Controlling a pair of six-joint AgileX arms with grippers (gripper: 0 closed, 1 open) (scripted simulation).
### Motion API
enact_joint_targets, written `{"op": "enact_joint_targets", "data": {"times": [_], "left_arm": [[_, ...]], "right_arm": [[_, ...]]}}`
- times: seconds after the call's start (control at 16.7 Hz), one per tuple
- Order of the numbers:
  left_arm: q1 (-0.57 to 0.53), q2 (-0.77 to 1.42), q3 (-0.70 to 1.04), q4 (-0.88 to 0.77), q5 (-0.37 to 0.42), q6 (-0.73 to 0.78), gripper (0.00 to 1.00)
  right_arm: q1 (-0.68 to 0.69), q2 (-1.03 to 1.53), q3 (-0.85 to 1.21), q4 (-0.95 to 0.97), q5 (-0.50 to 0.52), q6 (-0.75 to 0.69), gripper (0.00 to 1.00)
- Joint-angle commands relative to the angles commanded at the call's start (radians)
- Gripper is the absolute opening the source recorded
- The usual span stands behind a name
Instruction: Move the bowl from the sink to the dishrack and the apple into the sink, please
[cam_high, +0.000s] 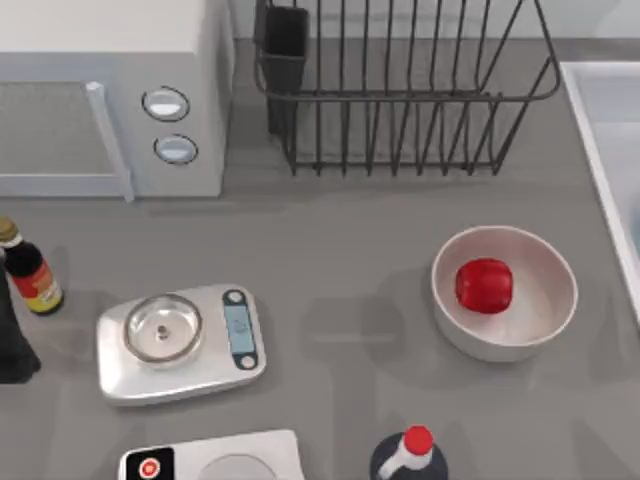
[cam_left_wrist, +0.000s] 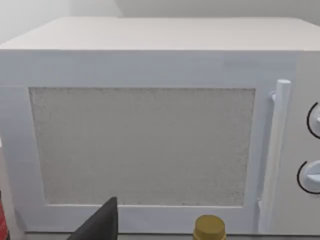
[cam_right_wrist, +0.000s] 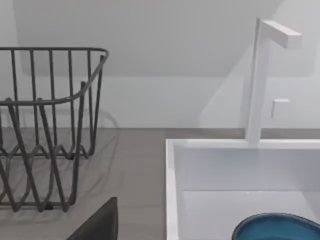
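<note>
Right tool (cam_right_wrist: 100, 222): dark tip visible, opening cannot be told, nothing held; bowl (cam_right_wrist: 277, 227), teal, in sink (cam_right_wrist: 172, 165) beside dishrack (cam_right_wrist: 50, 125), likely rigid, light, slick—take by rim; apple (cam_high: 484, 285) in white bowl (cam_high: 540, 320).

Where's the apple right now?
In the top view the apple sits inside the white bowl on the table's right side, in front of the dishrack and just left of the sink.

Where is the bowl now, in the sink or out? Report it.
In the sink. In the right wrist view the teal-blue bowl sits inside the sink, below its raised rim.
</note>
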Motion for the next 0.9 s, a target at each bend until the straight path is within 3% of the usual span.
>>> {"op": "enact_joint_targets", "data": {"times": [0.42, 0.9], "left_arm": [[0.0, 0.0, 0.0, 0.0, 0.0, 0.0, 1.0], [0.0, 0.0, 0.0, 0.0, 0.0, 0.0, 1.0]], "right_arm": [[0.001, 0.145, 0.125, -0.055, -0.01, -0.039, 1.0], [-0.05, 0.851, 0.638, -0.409, -0.055, -0.166, 1.0]]}}
